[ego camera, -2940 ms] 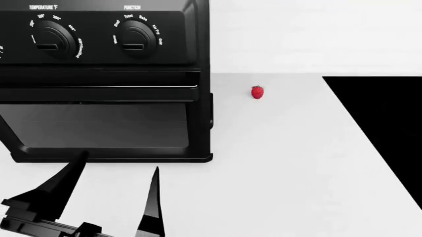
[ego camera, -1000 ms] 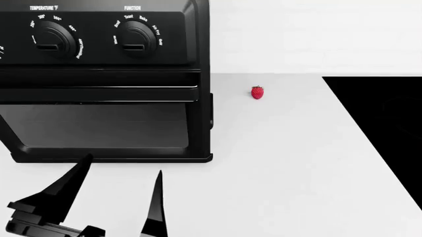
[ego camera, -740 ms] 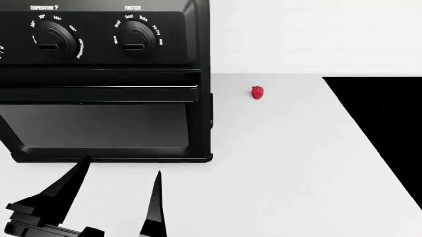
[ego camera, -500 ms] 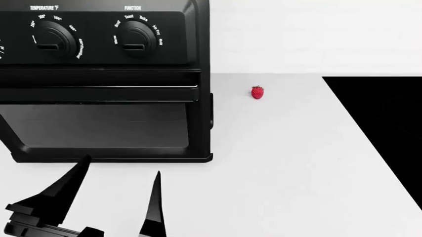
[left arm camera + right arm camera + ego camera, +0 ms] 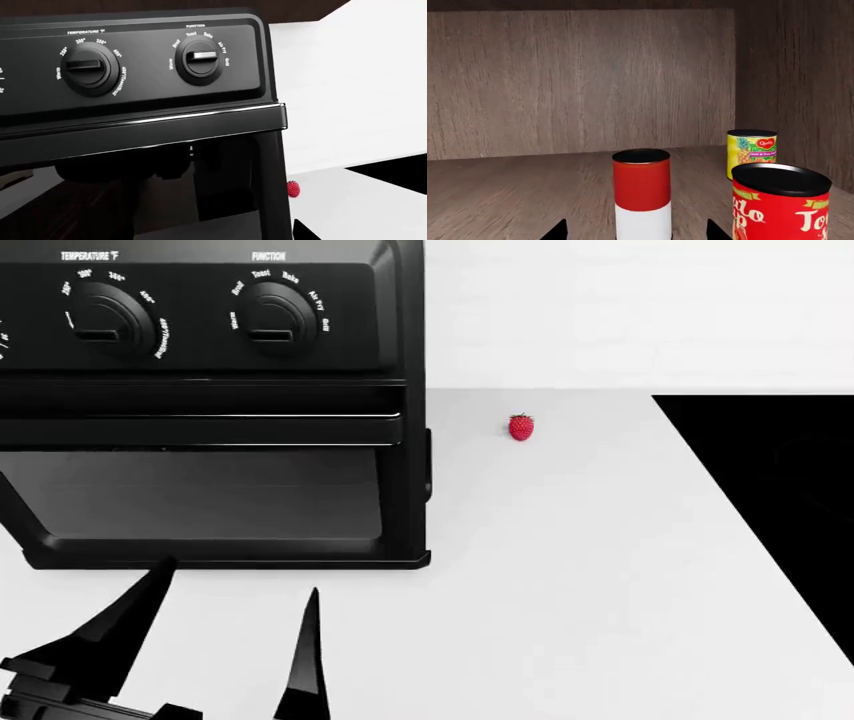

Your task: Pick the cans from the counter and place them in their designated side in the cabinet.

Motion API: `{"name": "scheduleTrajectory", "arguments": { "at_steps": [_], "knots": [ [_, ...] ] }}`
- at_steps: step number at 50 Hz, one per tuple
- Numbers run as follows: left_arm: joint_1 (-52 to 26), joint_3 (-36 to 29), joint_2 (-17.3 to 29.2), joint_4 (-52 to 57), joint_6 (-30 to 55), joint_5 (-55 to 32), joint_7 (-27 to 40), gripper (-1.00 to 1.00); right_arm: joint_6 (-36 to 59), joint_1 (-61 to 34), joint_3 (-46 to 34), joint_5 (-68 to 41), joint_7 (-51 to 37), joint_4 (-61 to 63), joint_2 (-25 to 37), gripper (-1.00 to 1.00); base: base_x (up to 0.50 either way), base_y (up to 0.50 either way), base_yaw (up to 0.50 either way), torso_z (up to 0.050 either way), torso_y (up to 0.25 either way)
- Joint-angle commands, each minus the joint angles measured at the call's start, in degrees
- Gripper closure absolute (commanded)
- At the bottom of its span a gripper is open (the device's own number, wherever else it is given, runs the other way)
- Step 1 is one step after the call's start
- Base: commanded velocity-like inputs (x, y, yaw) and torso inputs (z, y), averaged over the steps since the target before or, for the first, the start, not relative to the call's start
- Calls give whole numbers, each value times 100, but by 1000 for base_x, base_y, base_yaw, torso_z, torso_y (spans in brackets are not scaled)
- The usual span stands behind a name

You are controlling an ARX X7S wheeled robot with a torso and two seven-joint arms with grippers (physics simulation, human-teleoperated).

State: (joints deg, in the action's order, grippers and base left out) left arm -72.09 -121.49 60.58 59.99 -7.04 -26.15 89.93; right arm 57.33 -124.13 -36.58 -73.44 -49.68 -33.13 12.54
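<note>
The left gripper (image 5: 220,650) stood open and empty above the counter (image 5: 574,570), before the black toaster oven (image 5: 214,400). The right gripper (image 5: 635,232) was spread wide around the upright red-over-white can (image 5: 641,192) on the wooden cabinet shelf (image 5: 514,195); contact could not be determined.

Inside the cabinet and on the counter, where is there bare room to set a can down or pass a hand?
Cabinet shelf: bare beside the red-and-white can, out to the back wall. Crowded where the tomato can and pineapple can stand. Counter: bare between the toaster oven and cooktop, except the strawberry.
</note>
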Motion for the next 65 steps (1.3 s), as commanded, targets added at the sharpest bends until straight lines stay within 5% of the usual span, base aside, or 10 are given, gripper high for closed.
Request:
{"name": "scheduleTrajectory", "arguments": {
  "at_steps": [1, 24, 46, 65],
  "knots": [
    [-7, -68, 48, 1, -73, 119, 3, -100, 234, 170, 182, -424, -643, 976, 219, -100, 0, 0, 0, 0, 0],
    [-122, -298, 151, 1, -212, 364, 5, -100, 453, 81, 700, -1165, -1480, 2153, 479, -100, 0, 0, 0, 0, 0],
    [-101, -382, 174, 1, -248, 512, 5, -100, 595, 456, 1428, -3732, -3876, 4530, 1152, -100, 0, 0, 0, 0, 0],
    [-254, -374, 140, 1, -207, 455, 5, -100, -2137, 13, -701, -4963, -4000, 7288, 3490, -100, 0, 0, 0, 0, 0]
  ]
}}
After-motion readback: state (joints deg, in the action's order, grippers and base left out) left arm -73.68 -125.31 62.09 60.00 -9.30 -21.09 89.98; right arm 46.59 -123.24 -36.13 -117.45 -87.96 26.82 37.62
